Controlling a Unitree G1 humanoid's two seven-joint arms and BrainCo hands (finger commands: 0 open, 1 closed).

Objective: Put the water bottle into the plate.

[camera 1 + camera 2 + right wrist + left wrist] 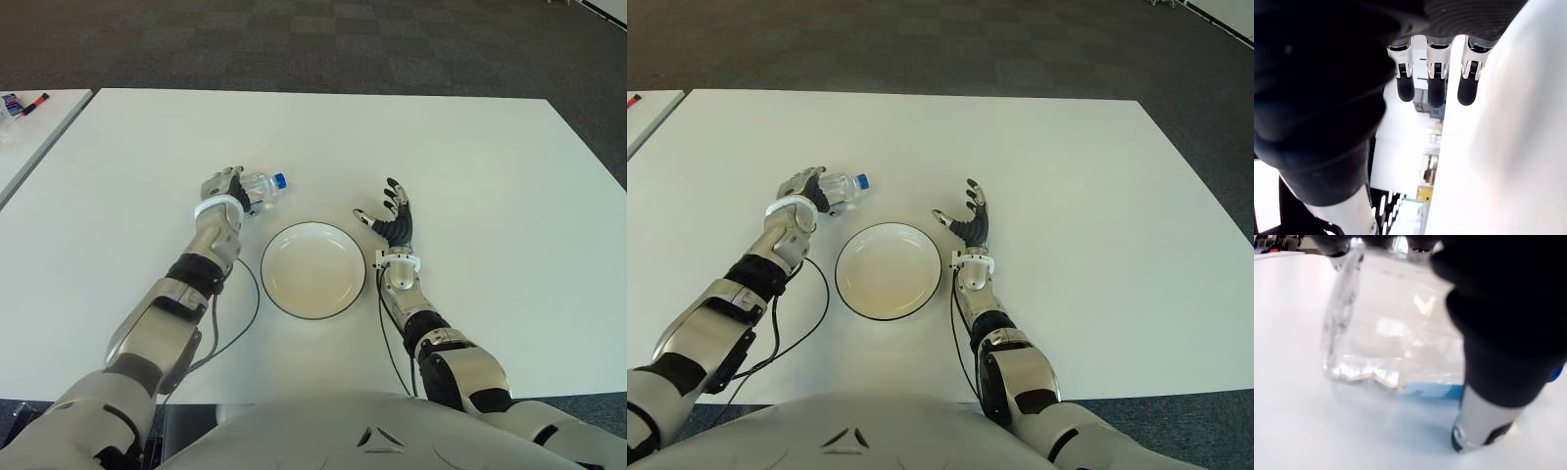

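Left of plate (313, 269) — left hand (223, 192) open around lying water bottle (261, 185); right hand (392, 217) spread, empty. Risk: slick round bottle slipping mid-lift.

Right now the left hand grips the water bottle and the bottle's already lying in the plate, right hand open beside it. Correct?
Not quite: the water bottle lies on the table just beyond the plate, not in it; the left eye view shows the plate empty. The left hand is open around it, not yet gripping, and the right hand is open beside the plate.

A white table (470, 157) carries a plate (313, 269) and a water bottle (263, 185) lying beside it.
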